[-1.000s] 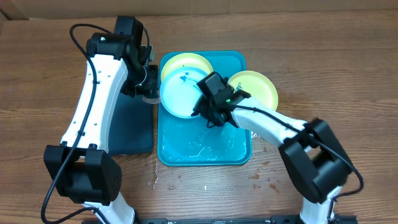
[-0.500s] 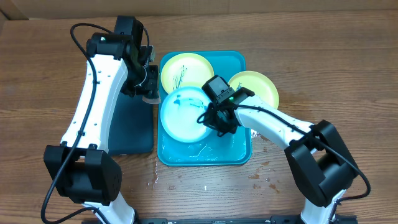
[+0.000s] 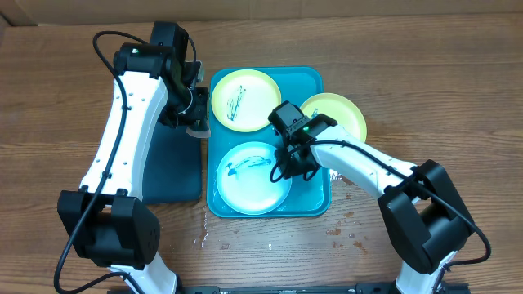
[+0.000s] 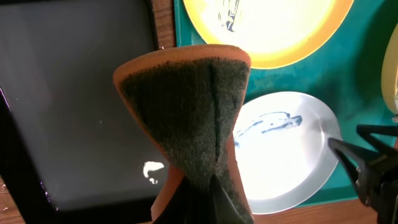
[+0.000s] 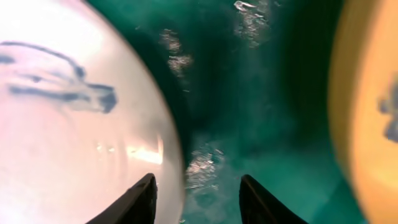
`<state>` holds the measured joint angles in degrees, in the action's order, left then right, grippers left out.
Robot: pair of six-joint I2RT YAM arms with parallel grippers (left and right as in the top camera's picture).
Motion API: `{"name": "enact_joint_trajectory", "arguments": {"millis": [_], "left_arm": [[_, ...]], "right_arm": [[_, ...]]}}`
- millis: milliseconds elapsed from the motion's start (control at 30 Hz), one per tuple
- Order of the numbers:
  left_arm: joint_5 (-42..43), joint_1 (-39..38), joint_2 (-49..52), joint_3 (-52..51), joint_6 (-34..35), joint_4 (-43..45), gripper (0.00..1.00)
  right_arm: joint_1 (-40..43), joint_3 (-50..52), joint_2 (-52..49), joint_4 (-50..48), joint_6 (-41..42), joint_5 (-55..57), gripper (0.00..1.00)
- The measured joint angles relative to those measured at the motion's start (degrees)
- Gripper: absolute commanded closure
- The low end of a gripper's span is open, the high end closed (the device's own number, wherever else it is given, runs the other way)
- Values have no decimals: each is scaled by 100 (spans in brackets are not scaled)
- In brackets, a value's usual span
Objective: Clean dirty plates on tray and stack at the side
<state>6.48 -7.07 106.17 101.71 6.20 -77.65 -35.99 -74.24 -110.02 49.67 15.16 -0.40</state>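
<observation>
The turquoise tray (image 3: 315, 82) holds a green-rimmed plate (image 3: 244, 98) with a dark scribble at the back and a white plate (image 3: 255, 177) with a blue smear lying flat at the front. A third plate (image 3: 339, 113) rests on the tray's right rim. My right gripper (image 3: 291, 169) is open at the front plate's right edge; in the right wrist view (image 5: 198, 199) its jaws stand either side of that plate's (image 5: 62, 124) rim. My left gripper (image 3: 195, 122) is shut on an orange sponge (image 4: 186, 112) with a dark scouring face, over the tray's left edge.
A black tray (image 3: 176, 163) lies left of the turquoise one, under my left arm. Water spots (image 3: 204, 237) lie on the wooden table in front of the trays. The turquoise tray's floor (image 5: 249, 93) is wet.
The smeared white plate went from leaning over the back plate to lying flat at the tray's front. My right gripper moved forward with it and has opened. The left arm has not moved.
</observation>
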Motion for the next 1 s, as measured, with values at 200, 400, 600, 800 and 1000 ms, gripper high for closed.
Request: {"name": "enact_joint_trajectory", "arguments": {"millis": [200, 400, 600, 800, 1000], "left_arm": [[17, 0, 0, 0, -24, -35, 96], [24, 0, 0, 0, -26, -31, 96], [26, 0, 0, 0, -26, -33, 96], [35, 0, 0, 0, -46, -33, 96], [39, 0, 0, 0, -48, -31, 96]], "right_arm": [[304, 4, 0, 374, 1303, -710, 63], [192, 468, 20, -59, 2761, -1445, 71], [-138, 938, 184, -579, 3609, -1740, 96], [-4, 857, 197, -584, 2481, -1661, 96], [170, 382, 197, -428, 396, -621, 83]]}}
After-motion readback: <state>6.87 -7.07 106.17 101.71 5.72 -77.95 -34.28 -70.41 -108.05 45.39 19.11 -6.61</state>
